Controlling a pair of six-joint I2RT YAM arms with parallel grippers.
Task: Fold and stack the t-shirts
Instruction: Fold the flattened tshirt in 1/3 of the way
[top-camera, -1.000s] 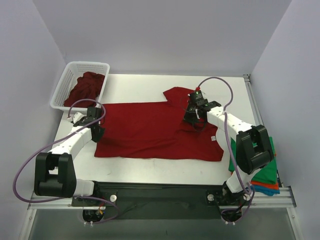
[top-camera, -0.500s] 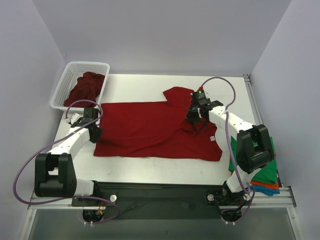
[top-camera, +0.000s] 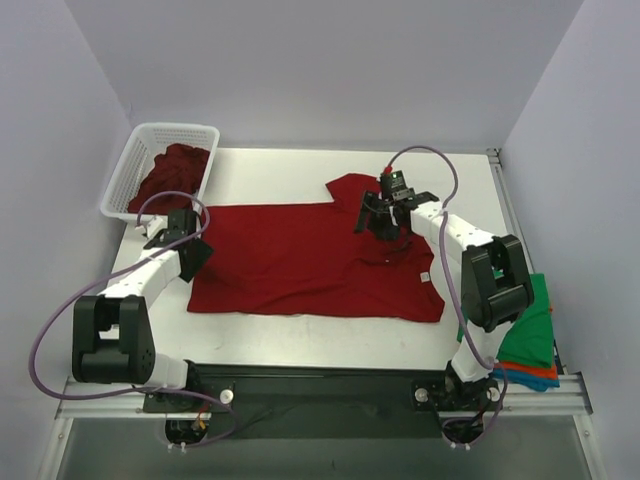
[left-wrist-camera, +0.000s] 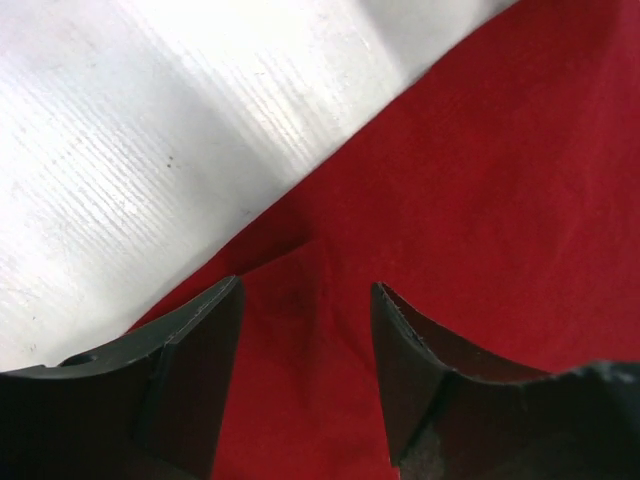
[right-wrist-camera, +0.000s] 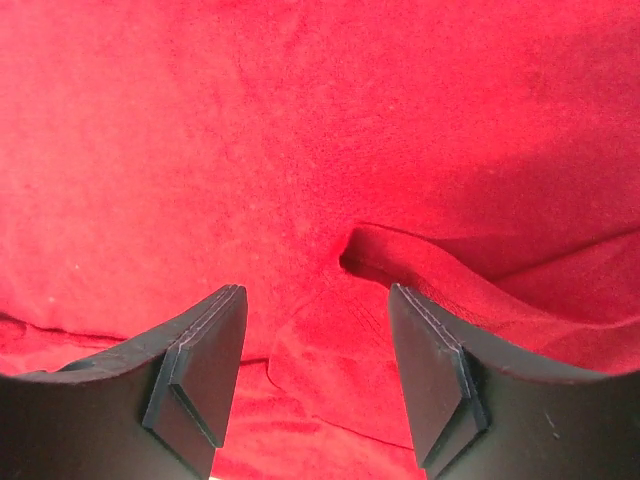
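Observation:
A deep red t-shirt (top-camera: 310, 260) lies spread across the middle of the white table (top-camera: 270, 170), one sleeve (top-camera: 350, 190) sticking out at the back. My left gripper (top-camera: 190, 250) hangs open over the shirt's left edge (left-wrist-camera: 300, 250), its jaws apart with only cloth beneath them. My right gripper (top-camera: 378, 222) stands open over the collar area, above a raised fold (right-wrist-camera: 400, 255) of red cloth. Neither gripper holds anything. More deep red t-shirts (top-camera: 172, 172) lie in the basket. Folded green, orange and blue t-shirts (top-camera: 530, 345) are stacked at the right near edge.
A white lattice basket (top-camera: 130, 165) stands at the back left corner of the table. The right arm's cable (top-camera: 440, 165) loops above the shirt. Purple walls close in on three sides.
Both grippers have opened and let go of the red shirt. The left gripper has shifted slightly toward the back; the right one has moved a little back.

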